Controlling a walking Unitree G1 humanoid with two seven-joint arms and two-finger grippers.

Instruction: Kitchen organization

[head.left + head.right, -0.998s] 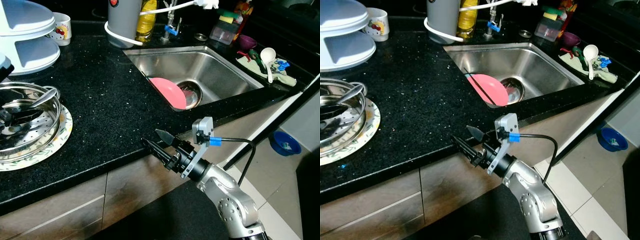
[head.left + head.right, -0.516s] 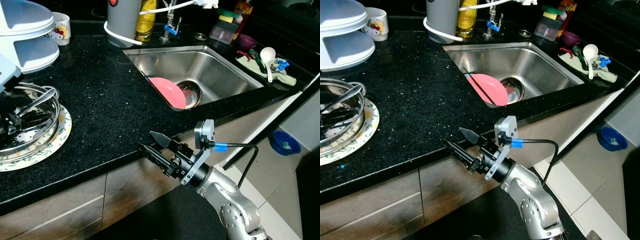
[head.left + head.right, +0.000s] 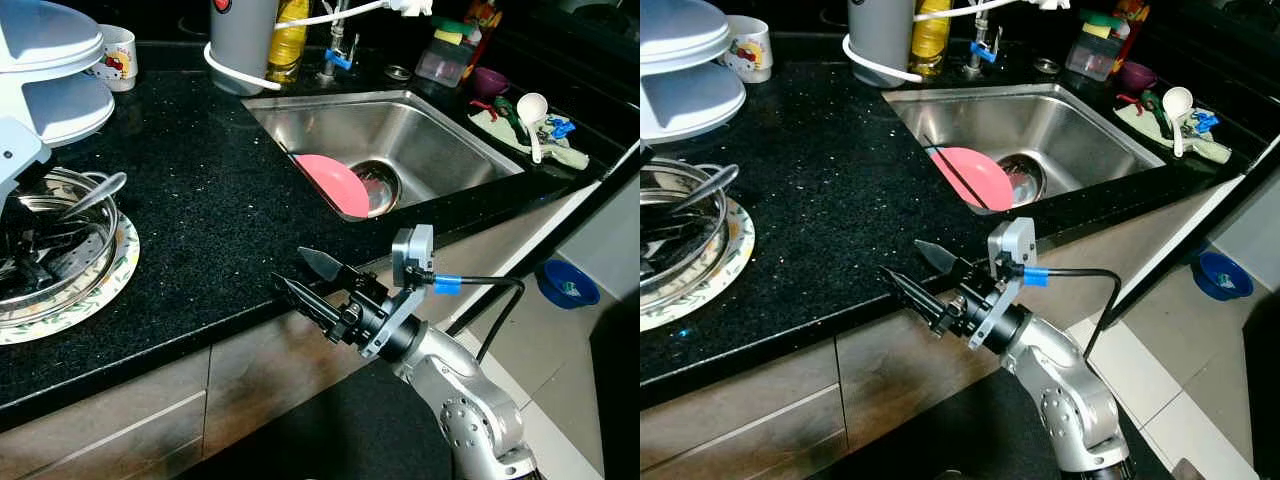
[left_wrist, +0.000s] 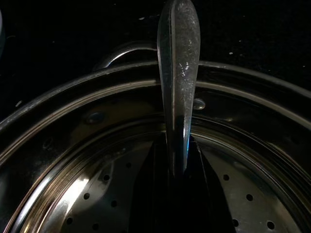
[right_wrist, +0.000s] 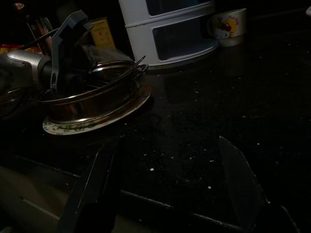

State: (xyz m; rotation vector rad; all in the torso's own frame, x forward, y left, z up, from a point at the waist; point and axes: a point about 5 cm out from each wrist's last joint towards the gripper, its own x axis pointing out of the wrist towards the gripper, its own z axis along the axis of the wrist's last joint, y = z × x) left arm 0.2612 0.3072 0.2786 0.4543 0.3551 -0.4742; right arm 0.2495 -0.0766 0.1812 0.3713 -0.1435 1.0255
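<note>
Right claw (image 3: 305,280) splayed above counter edge (image 3: 230,320)

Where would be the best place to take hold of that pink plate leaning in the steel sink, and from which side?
Probably the raised upper rim of the pink plate, coming from above. It leans tilted against the near wall of the stainless steel sink, so that edge stands free while the lower edge sits down by the drain. A thin dark stick lies across it, so the right claw, now open at the counter edge, should avoid that.
</note>
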